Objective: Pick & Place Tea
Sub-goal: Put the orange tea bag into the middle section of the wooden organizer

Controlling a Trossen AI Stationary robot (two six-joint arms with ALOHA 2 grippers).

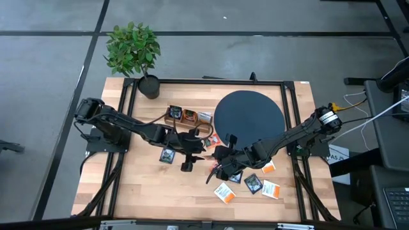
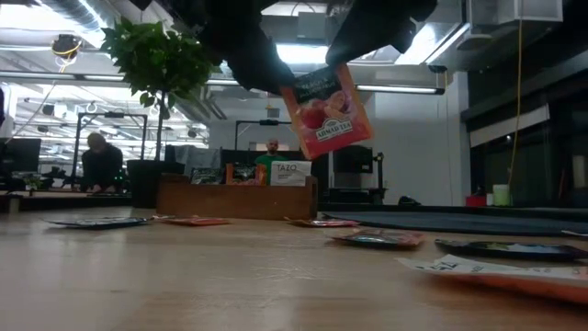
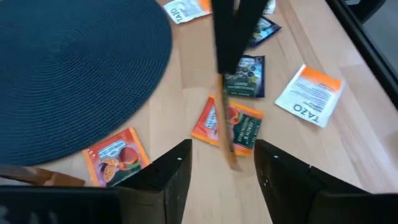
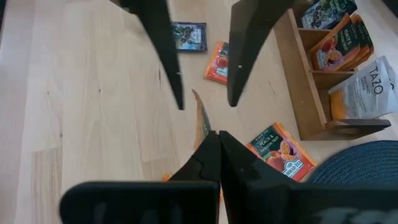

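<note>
Low view: red-orange sachet [image 2: 326, 112] hangs in mid-air above the table [image 2: 230, 285], pinched at its top edge by the right gripper [image 4: 210, 138], fingers clamped tight on it. Right wrist cam shows the sachet edge-on between those closed tips. Left gripper [image 3: 221, 165] sits just opposite, fingers part open, nothing in them; held sachet is right in front of the gap, seen edge-on. Other tea lies flat on the wood: red-orange pkt [image 3: 227, 126] under the held one, dark sachet [image 3: 247, 76] beside it, white-orange one [image 3: 309, 96] nearby. Wooden tray [image 4: 314, 87] holds more sachets upright in its compartments, next to the black disc [image 1: 248, 118].
</note>
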